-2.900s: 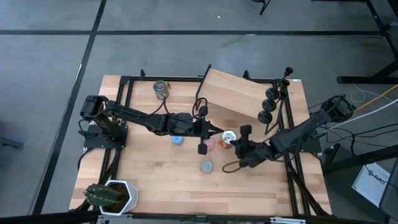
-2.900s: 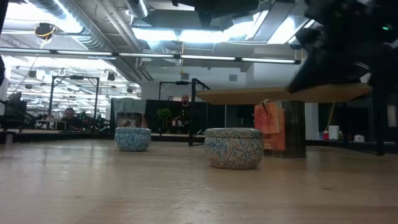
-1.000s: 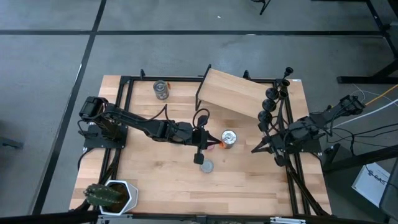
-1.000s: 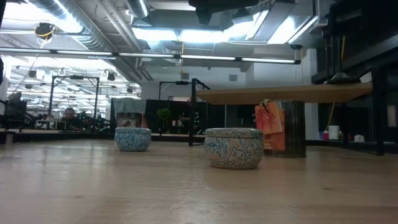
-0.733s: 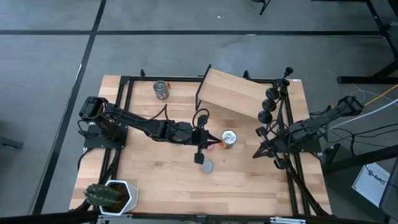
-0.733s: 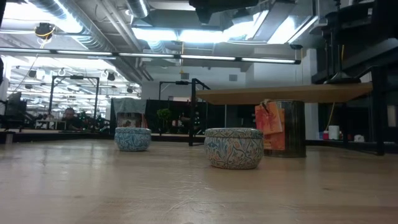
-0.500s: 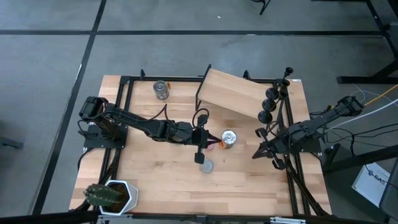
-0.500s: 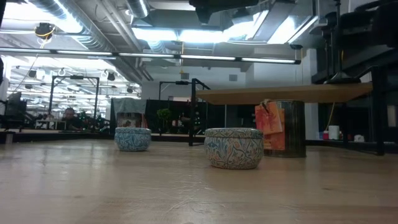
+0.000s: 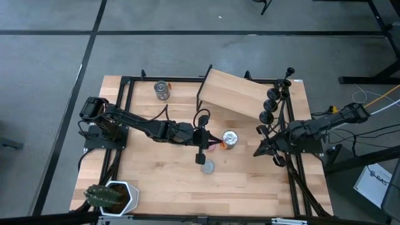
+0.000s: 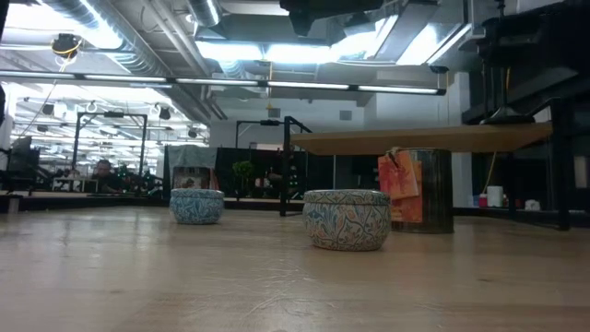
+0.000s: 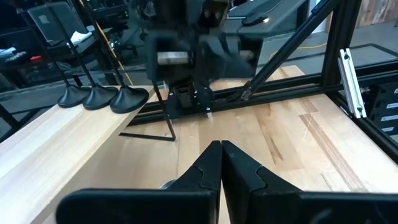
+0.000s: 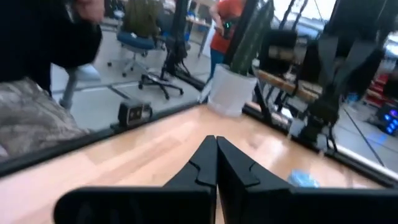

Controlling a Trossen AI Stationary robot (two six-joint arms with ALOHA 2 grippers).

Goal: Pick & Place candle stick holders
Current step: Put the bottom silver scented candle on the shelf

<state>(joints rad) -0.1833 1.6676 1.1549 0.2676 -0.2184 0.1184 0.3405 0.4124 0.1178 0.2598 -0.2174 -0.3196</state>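
My right claw [image 9: 257, 150] is closed and empty above the counter [image 9: 162, 181]; the 3 candle stick holders [image 9: 270, 106] stand upright just behind it on the sloped board [image 9: 234, 95]. My left claw [image 9: 212, 139], also closed, waits farther off

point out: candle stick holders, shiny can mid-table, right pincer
candle stick holders [image 9: 267, 117]: high view, round base of the nearest of the three.
shiny can [image 9: 230, 138]: high view, middle of its top.
right pincer [image 9: 257, 152]: high view, at its closed fingertips, over the table's right side.
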